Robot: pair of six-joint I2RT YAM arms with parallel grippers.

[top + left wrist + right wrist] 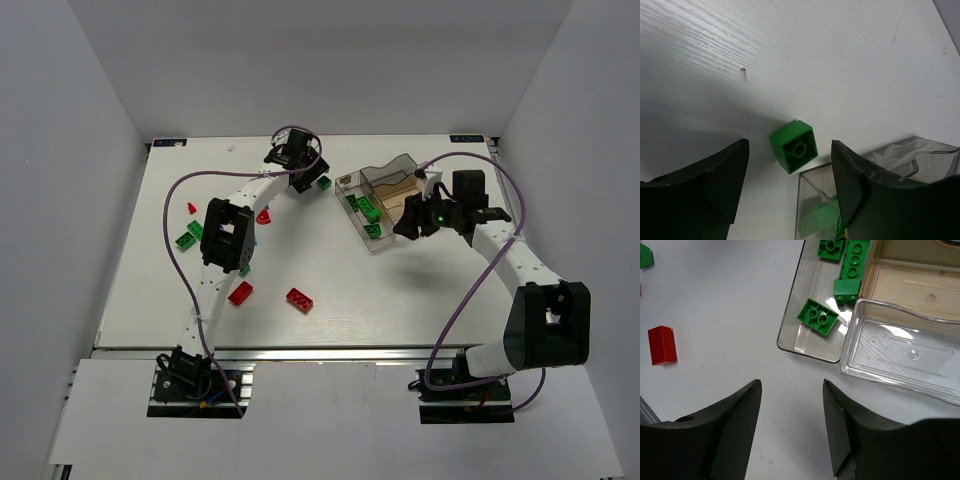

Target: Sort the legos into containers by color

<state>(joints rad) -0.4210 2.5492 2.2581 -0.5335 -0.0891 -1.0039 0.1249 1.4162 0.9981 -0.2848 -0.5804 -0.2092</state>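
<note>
White table, plain grey walls

Green legos lie inside the clear tray, in its long compartment.

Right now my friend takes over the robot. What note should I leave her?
Left gripper: open, empty, over a green lego beside the tray.
Right gripper: open, empty, near the tray's corner.
Done: four green legos lie in the long section.
Left: that green one, more greens and red legos on the table.
</note>
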